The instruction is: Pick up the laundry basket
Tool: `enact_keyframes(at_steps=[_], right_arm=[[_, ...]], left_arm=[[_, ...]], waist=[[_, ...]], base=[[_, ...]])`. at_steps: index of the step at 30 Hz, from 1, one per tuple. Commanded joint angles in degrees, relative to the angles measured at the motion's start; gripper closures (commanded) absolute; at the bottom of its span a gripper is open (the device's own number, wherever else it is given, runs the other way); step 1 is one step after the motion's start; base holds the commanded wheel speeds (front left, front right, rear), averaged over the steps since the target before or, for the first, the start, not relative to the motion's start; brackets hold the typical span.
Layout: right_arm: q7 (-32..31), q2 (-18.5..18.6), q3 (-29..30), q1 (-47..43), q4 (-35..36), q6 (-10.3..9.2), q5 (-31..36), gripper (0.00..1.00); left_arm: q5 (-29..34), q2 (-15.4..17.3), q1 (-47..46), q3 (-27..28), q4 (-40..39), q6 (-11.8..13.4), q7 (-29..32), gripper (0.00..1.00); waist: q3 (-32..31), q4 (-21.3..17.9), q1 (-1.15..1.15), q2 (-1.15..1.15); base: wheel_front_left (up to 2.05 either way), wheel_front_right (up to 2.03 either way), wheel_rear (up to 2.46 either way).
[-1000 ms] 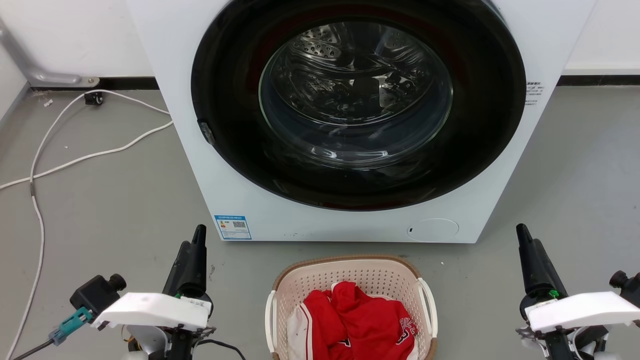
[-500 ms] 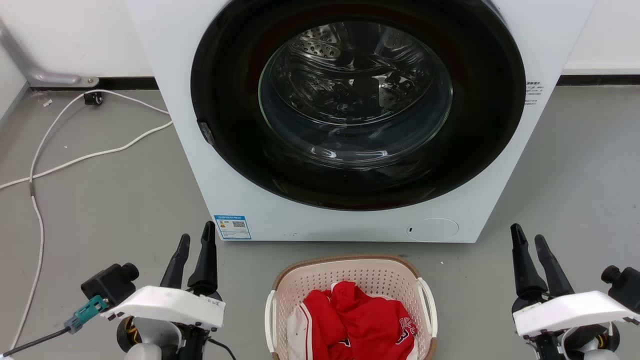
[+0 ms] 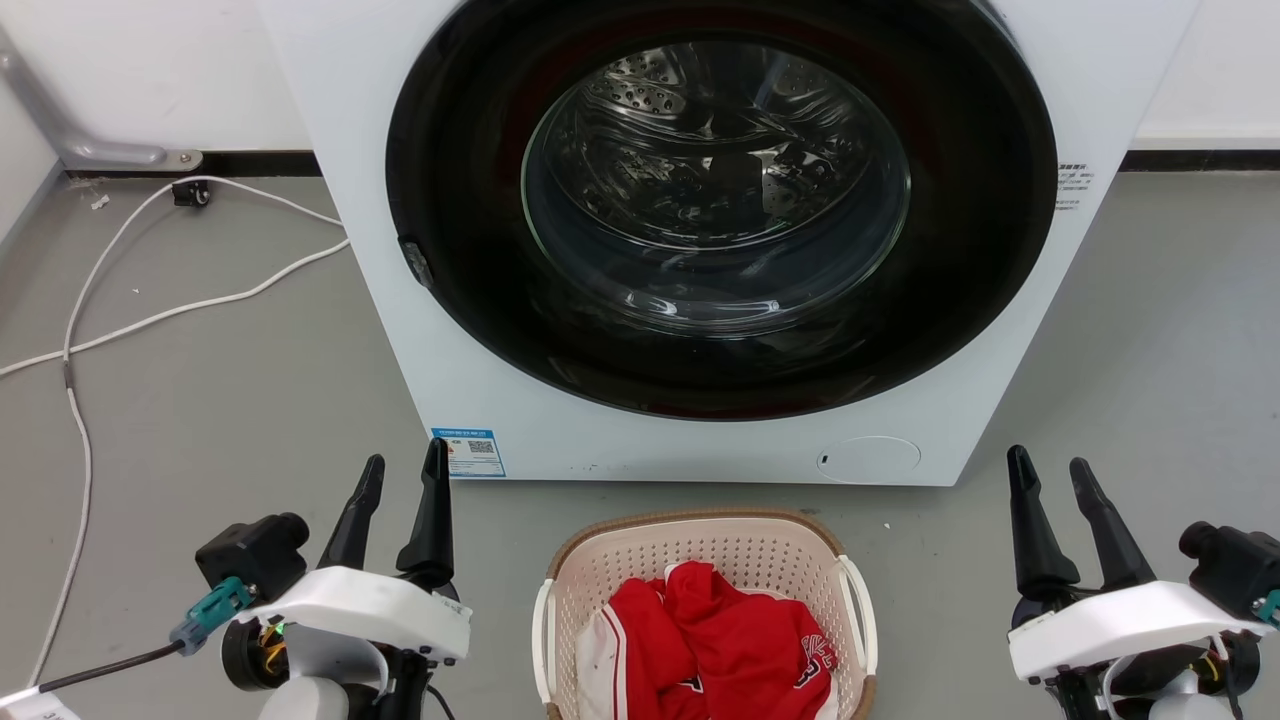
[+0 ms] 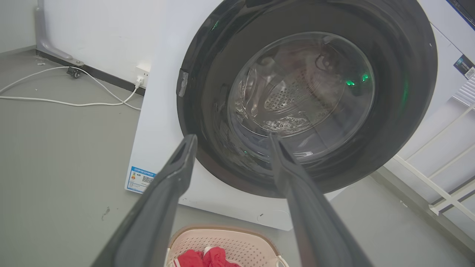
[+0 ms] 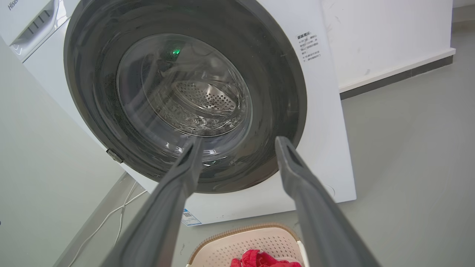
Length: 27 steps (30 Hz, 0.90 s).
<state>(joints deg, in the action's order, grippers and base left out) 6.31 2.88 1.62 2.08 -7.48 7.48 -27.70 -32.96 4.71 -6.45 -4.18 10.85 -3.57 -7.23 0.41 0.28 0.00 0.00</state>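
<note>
Spreading over the last second, the jaws of your left gripper [image 3: 403, 455] and right gripper [image 3: 1047, 460] stand released and empty. Between them the laundry basket [image 3: 700, 553] sits untouched on the floor, red clothes [image 3: 735, 640] inside, near the washer [image 3: 360, 200]. Likely readying for the handles.

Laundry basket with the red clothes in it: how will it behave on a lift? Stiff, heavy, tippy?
Probably stiff: the laundry basket has moulded perforated plastic walls and a thick rim. Likely light: the load seen is just some red clothes. Its white handles sit on opposite sides, so an uneven lift might tilt it.
</note>
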Motion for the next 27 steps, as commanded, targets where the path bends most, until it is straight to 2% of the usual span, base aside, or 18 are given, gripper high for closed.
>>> enact_keyframes(at_steps=[1,27], right_arm=[[0.38,0.08,-0.19,0.12,0.86,0.01,1.67,0.0],[1.7,0.04,-1.07,-0.86,1.69,0.01,17.64,0.0]], left_arm=[[1.48,0.44,-1.47,-0.22,-0.43,0.19,-0.46,0.0],[15.71,1.57,-1.78,-2.0,1.2,3.25,-4.2,0.0]], waist=[[0.0,0.0,0.0,0.0],[-0.53,0.27,0.0,0.0]], base=[[0.0,0.0,0.0],[0.0,0.0,0.0]])
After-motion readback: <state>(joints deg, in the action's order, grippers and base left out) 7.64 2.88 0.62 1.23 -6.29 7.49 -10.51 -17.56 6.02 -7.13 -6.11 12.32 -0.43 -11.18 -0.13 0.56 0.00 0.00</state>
